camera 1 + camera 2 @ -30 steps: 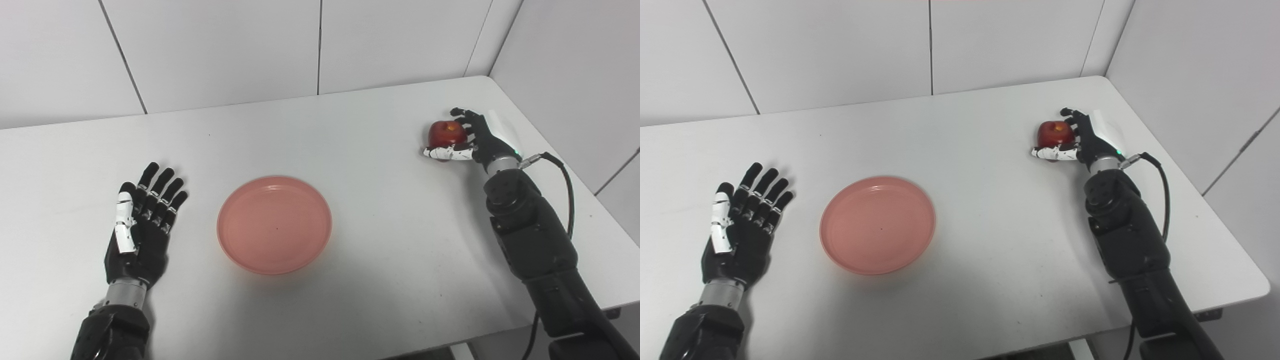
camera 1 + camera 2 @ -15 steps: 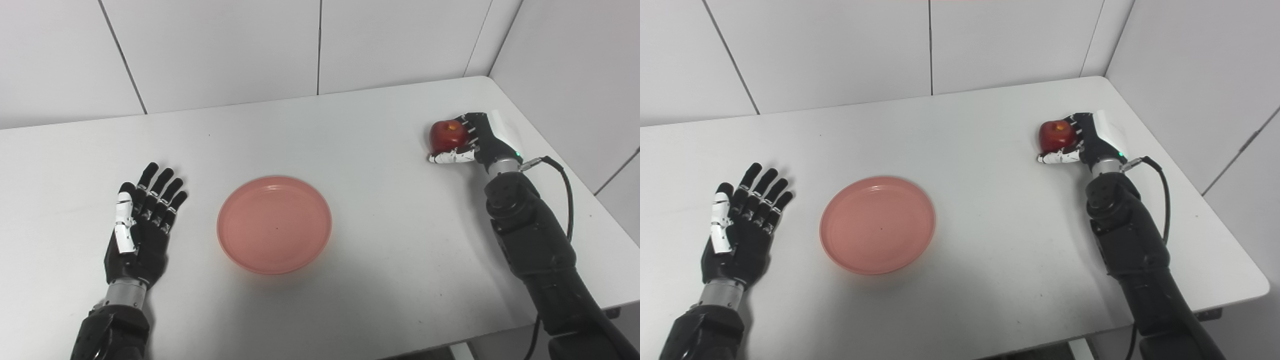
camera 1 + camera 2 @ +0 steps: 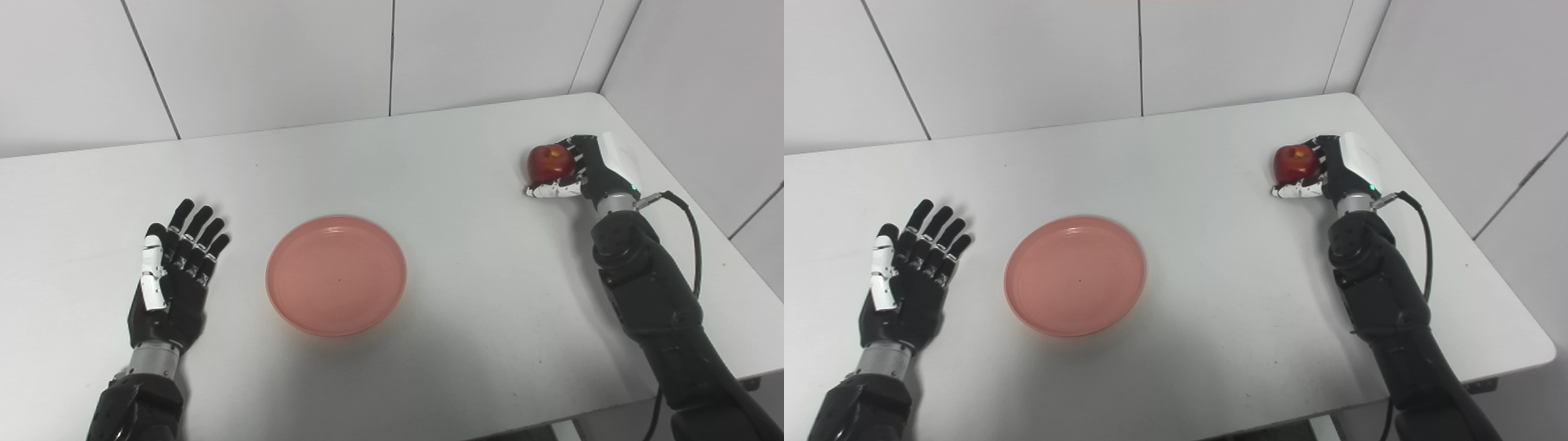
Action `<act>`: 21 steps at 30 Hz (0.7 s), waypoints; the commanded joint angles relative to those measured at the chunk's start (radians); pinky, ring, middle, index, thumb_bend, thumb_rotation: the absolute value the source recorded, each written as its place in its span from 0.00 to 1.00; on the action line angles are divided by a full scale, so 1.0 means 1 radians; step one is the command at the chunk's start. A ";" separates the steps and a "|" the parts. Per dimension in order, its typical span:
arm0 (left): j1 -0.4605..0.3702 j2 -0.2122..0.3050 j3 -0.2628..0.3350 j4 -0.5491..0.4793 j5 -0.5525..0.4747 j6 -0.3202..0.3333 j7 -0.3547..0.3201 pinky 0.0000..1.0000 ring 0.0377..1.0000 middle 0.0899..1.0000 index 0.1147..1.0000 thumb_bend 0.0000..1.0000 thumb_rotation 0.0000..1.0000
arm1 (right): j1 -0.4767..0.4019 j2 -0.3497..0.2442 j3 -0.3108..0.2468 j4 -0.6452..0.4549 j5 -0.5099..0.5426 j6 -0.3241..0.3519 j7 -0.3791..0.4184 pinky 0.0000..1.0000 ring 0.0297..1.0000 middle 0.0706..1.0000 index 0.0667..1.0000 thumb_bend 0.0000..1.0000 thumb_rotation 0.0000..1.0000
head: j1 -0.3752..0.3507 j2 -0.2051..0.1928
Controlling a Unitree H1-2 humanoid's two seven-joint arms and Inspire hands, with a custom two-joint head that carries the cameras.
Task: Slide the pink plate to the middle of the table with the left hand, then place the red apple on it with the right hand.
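red apple within right hand's fingers

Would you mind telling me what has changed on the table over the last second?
The right hand closed its fingers around the red apple: a second ago they were spread behind it, now they wrap it, and the apple sits slightly higher in the picture. The pink plate and the open left hand stayed put.
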State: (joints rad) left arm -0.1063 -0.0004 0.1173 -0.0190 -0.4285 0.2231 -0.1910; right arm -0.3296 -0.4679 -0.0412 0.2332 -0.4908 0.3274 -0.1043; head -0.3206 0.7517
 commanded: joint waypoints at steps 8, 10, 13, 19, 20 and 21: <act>0.002 0.004 -0.007 0.000 0.008 0.017 0.011 0.91 0.89 0.90 0.89 0.44 1.00 | -0.028 -0.008 -0.037 -0.084 0.024 -0.035 -0.036 0.42 0.48 0.50 0.45 0.51 0.14 | 0.010 -0.001; 0.003 0.001 -0.007 -0.009 0.007 0.024 0.016 0.91 0.89 0.90 0.88 0.43 1.00 | -0.026 -0.006 -0.040 -0.099 0.026 -0.030 -0.032 0.43 0.48 0.50 0.45 0.51 0.14 | 0.010 0.000; 0.003 -0.002 -0.007 -0.014 0.005 0.029 0.020 0.91 0.89 0.90 0.88 0.43 1.00 | -0.025 -0.001 -0.042 -0.130 0.024 -0.018 -0.028 0.42 0.48 0.50 0.45 0.51 0.14 | 0.011 0.000; 0.004 0.001 -0.015 -0.006 0.014 0.016 0.020 0.91 0.89 0.90 0.89 0.43 1.00 | -0.020 0.009 -0.041 -0.191 0.033 -0.020 -0.020 0.42 0.47 0.49 0.45 0.51 0.13 | 0.021 -0.002; 0.004 0.001 -0.016 -0.007 0.017 0.016 0.022 0.91 0.89 0.89 0.88 0.43 1.00 | -0.020 0.013 -0.041 -0.204 0.037 -0.016 -0.016 0.42 0.47 0.48 0.45 0.51 0.13 | 0.021 -0.002; 0.004 0.000 -0.018 -0.009 0.019 0.017 0.024 0.91 0.89 0.89 0.88 0.43 1.00 | -0.020 0.016 -0.041 -0.216 0.041 -0.013 -0.011 0.41 0.46 0.48 0.45 0.51 0.13 | 0.027 -0.002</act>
State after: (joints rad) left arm -0.1053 -0.0039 0.1087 -0.0248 -0.4247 0.2273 -0.1743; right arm -0.3181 -0.4428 -0.0722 0.0642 -0.4537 0.3285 -0.1091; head -0.2946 0.7486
